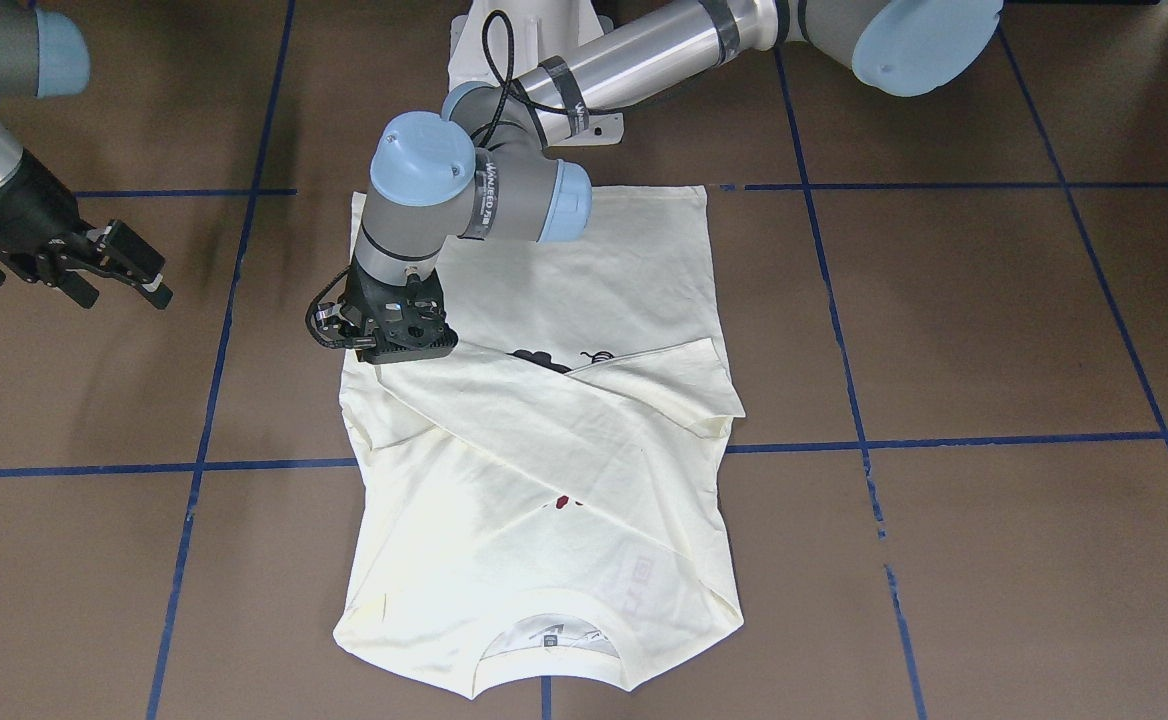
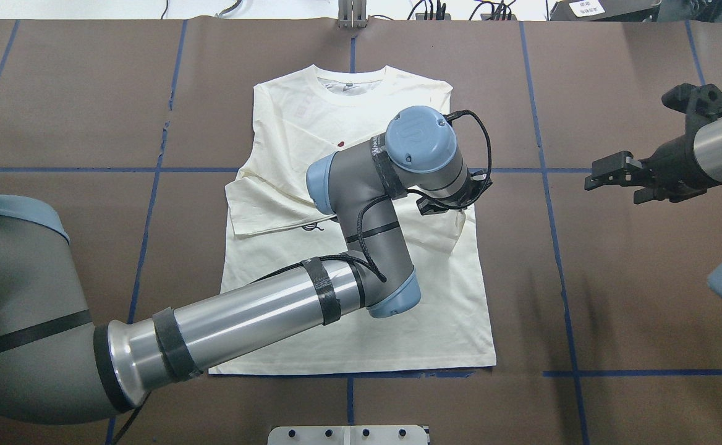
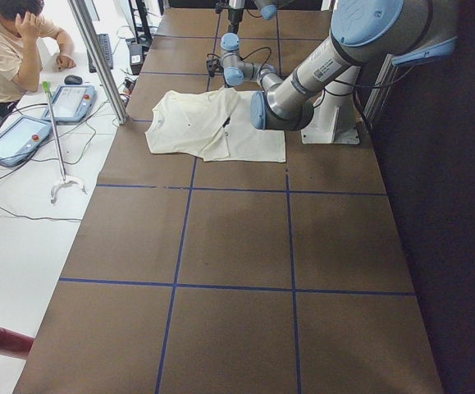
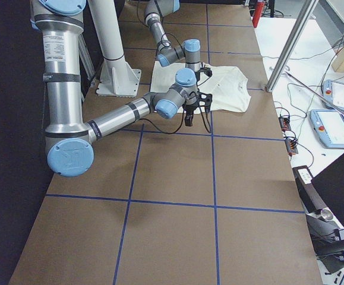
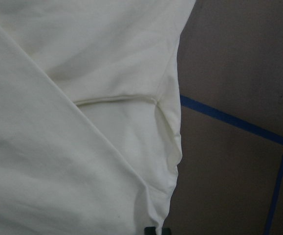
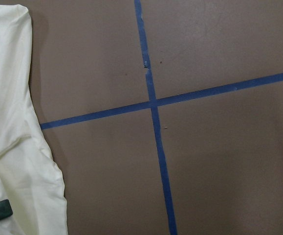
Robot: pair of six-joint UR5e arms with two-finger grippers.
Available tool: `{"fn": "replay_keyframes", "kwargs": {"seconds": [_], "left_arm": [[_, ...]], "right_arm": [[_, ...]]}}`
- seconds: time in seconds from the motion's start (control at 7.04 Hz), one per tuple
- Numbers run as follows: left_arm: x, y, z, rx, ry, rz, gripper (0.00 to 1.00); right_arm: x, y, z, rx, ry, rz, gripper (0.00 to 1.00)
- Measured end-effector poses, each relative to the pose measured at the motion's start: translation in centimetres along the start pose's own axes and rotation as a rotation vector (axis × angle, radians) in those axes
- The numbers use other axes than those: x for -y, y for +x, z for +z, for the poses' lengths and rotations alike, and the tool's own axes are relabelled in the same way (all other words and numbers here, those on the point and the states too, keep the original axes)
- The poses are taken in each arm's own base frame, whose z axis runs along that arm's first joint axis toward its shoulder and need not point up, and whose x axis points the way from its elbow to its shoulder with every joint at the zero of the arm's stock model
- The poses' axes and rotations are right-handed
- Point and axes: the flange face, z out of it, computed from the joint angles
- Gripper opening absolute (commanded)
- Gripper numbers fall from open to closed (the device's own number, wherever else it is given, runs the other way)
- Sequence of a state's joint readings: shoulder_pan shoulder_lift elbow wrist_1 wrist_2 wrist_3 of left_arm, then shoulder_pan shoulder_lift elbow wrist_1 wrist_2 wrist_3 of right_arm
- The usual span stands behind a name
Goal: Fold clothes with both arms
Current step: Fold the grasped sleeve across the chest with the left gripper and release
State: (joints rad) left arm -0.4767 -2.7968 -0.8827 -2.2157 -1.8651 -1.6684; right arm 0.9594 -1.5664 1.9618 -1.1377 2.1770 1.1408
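T-shirt [image 1: 544,470] lies flat at mid-surface. Its long axis runs from the robot's edge to the operators' edge, collar toward the operators, with both sleeves crossed over the chest. Surface [image 1: 994,320] is brown, gridded with blue tape lines [image 1: 944,440], and bare toward both ends. Left pincer [image 1: 396,335] points down at the shirt's side edge; it is clenched. Right pincer [image 1: 124,292] hangs released, well apart from the cloth. A seated person [image 3: 7,49] is beyond the operators' edge.
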Motion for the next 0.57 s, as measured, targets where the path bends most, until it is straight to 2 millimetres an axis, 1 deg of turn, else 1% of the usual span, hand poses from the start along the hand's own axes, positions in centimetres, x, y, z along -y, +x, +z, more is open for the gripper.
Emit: {"fn": "replay_keyframes", "kwargs": {"seconds": [0.14,0.28,0.43,0.57], "left_arm": [[0.3,-0.2,0.3,-0.009,0.024,-0.004,0.33],[0.6,-0.2,0.4,-0.019,0.044,-0.014,0.44],[0.7,0.3,-0.2,-0.034,0.052,-0.017,0.46],[0.7,1.0,-1.6,-0.047,0.053,-0.019,0.46]], "right_arm": [[-0.2,0.9,0.0,-0.002,0.005,-0.006,1.00],[-0.3,1.2,0.1,-0.004,0.007,-0.006,1.00],[-0.3,1.2,0.1,-0.003,0.010,-0.005,1.00],[-0.4,1.0,0.1,0.003,0.019,-0.001,1.00]]}}
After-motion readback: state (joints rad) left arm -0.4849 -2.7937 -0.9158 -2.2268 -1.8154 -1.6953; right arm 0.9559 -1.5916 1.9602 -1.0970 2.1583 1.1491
